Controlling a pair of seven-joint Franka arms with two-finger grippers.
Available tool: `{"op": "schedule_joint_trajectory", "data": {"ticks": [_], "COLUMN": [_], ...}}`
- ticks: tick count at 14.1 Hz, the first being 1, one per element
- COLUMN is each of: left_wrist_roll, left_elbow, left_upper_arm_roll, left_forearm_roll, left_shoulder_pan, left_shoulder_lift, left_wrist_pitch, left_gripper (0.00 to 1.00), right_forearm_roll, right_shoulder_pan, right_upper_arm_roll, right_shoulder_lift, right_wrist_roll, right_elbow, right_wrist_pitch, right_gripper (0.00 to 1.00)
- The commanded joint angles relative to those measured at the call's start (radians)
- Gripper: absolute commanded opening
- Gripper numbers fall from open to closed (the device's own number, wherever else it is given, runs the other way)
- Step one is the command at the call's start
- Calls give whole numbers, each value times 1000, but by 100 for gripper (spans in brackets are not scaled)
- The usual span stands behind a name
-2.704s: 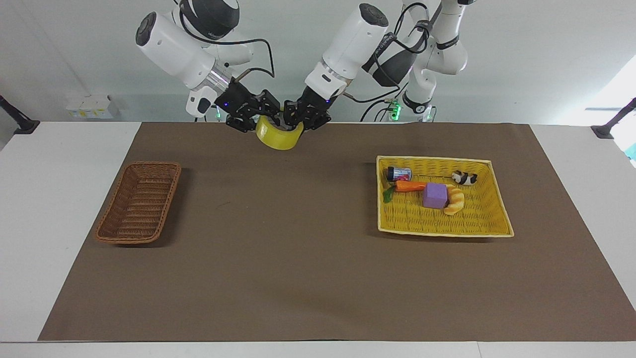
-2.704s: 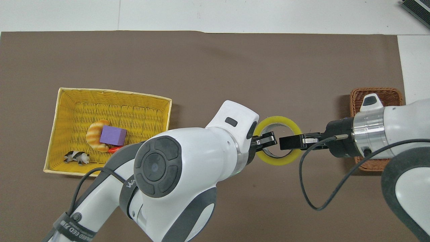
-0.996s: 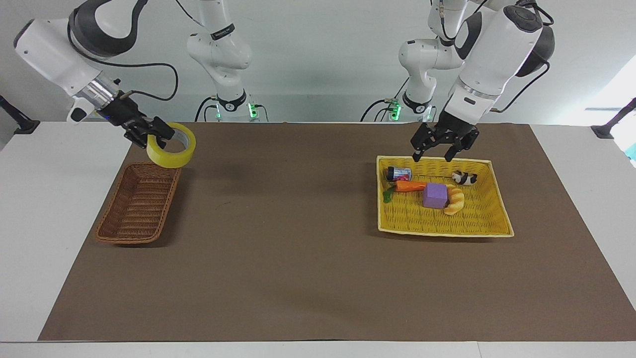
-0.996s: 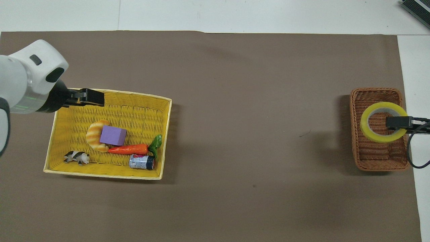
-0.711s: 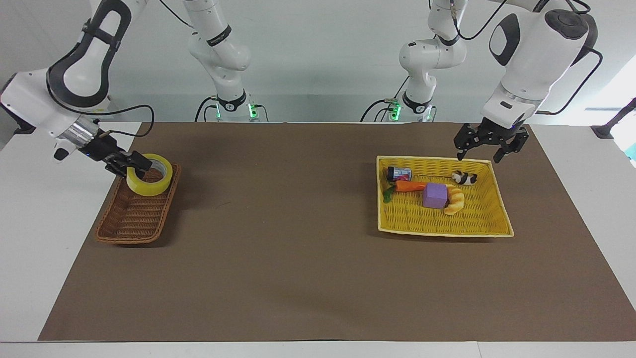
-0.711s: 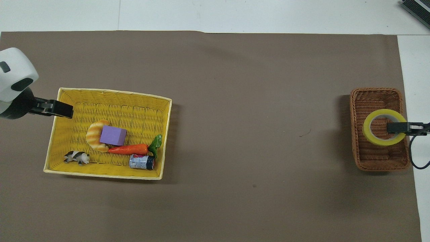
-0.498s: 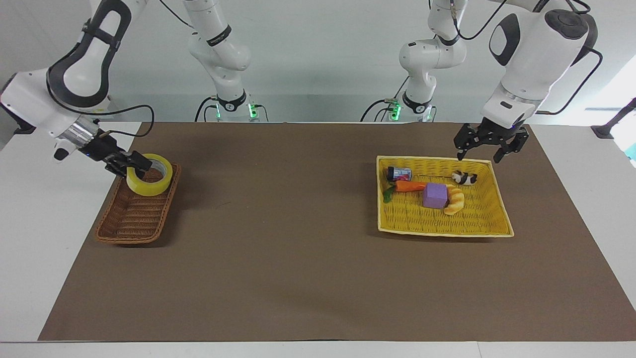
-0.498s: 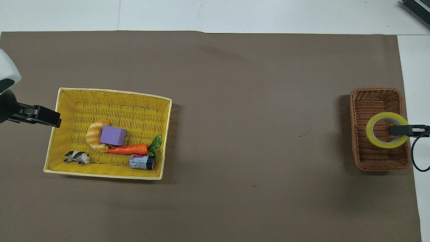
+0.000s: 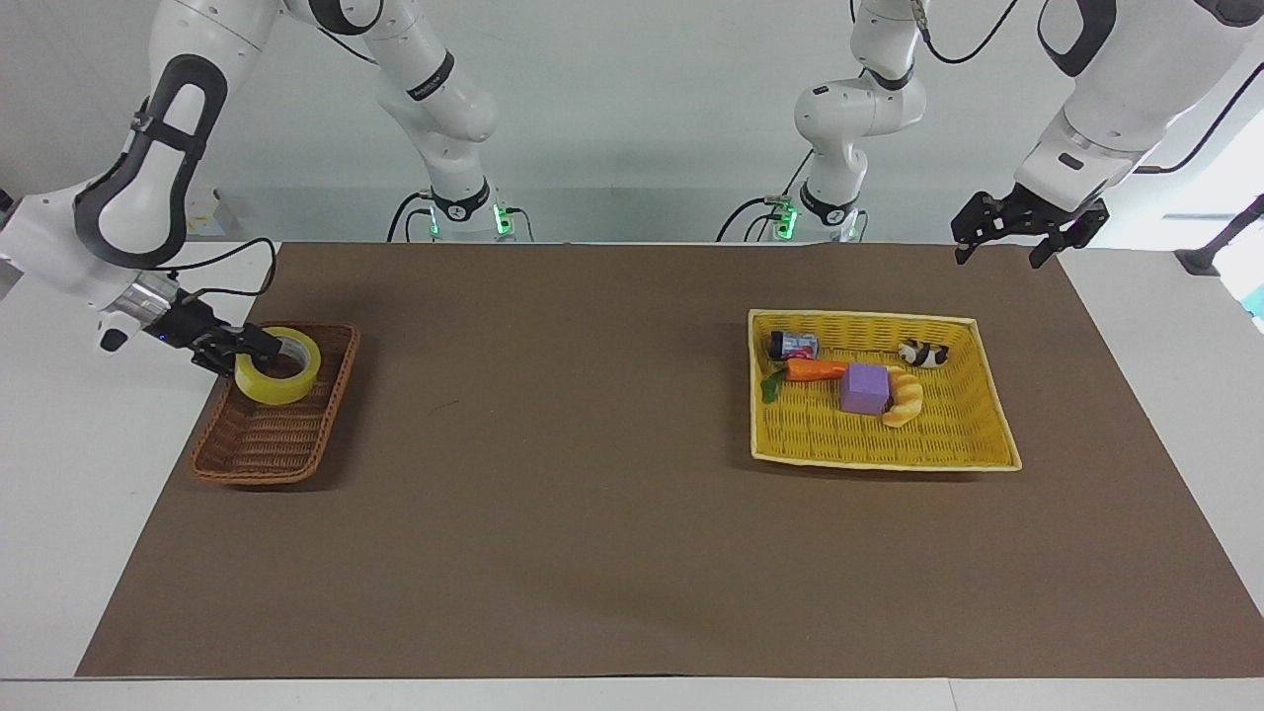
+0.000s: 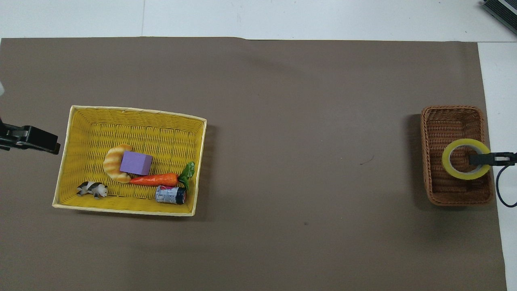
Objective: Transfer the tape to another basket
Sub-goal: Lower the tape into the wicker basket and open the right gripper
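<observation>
Right tool (image 9: 265, 347) clamped on the tape (image 9: 277, 365), low inside the brown basket (image 9: 259, 446); left tool (image 9: 1017, 235) spread open, raised beside the yellow basket (image 9: 992, 393).

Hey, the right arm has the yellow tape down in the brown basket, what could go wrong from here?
1. The tape sits against the brown basket's rim on the side where the right gripper reaches in. On release it might tip onto or over that rim.
2. The right gripper, shut on the tape wall with one finger inside the ring, may drag the roll or light basket when it pulls away.
The left gripper waits open, away from the yellow basket.
</observation>
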Motion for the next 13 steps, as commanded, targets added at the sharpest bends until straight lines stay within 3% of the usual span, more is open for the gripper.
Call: {"op": "schedule_joint_trajectory", "data": {"ticks": [1,5,6,7,8,13], "left_wrist_roll": [9,9,9,9,9,9], "left_elbow": [16,16,16,16,16,16], "left_upper_arm_roll": [-11,-11,-11,-11,-11,-11], "left_forearm_roll": [12,12,12,12,12,12], "left_shoulder_pan": [9,11,11,11,11,11], "left_shoulder_lift": [5,5,5,5,5,5], "left_wrist_pitch": [-19,-17,-19,-17,-19,-19], "left_gripper": [100,100,100,100,100,100], "right_forearm_roll": [-5,-2,-2,-1,-2,42], "right_shoulder_pan": [5,5,5,6,6,2], "right_upper_arm_roll": [7,7,7,7,7,8], "right_shoulder_lift": [11,37,38,38,37,37], "right_wrist_roll": [-5,-8,-8,-7,-7,-13], "right_elbow": [16,16,13,10,7,56], "right_wrist_pitch": [27,34,34,41,46,0], "right_gripper": [3,17,36,76,100,100]}}
